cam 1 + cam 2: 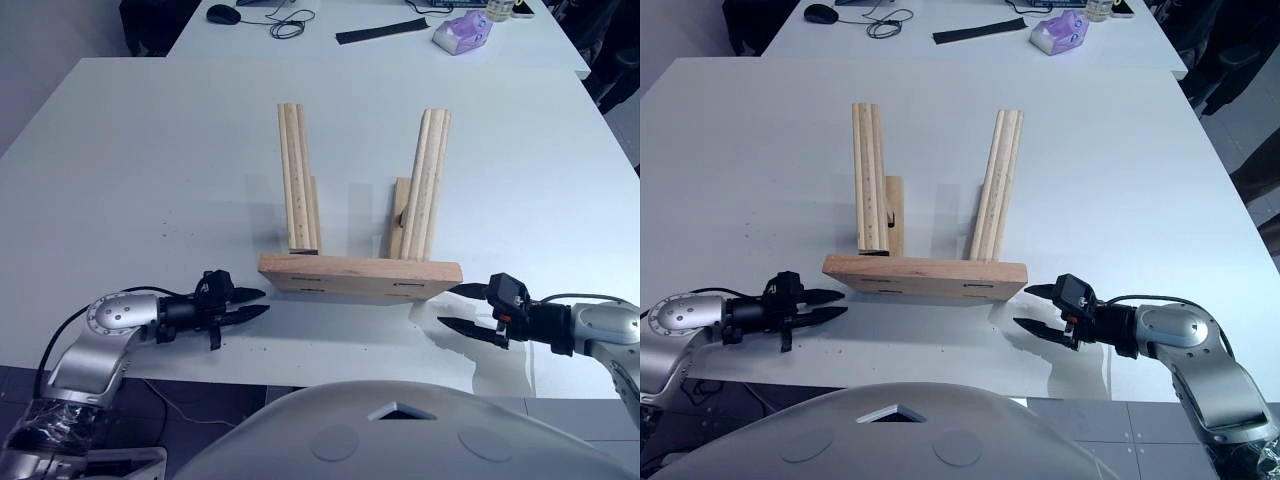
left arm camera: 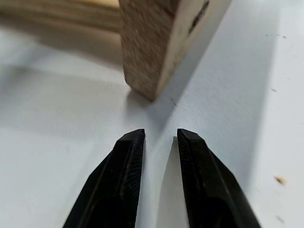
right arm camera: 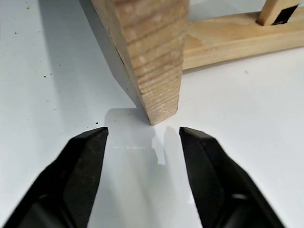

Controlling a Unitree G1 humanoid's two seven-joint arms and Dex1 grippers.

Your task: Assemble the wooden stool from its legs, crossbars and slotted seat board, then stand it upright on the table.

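The white counter (image 1: 150, 150) carries the stool (image 1: 425, 190) on its side near the front edge, with the slotted seat board (image 1: 360, 277) on edge and the legs (image 1: 298, 180) lying flat, pointing away. The left pincer (image 1: 266, 302) sits just off the board's left end, slightly parted and empty. The right pincer (image 1: 443, 305) sits just off the right end, parted wider, also empty.

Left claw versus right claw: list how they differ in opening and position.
Opening: the left claw has its fingers only narrowly parted, while the right claw is spread wide.
Position: the left claw sits by the left end of the seat board, the right claw by its right end.
Shared: both are empty, low over the table, and point inward at the board without touching it.
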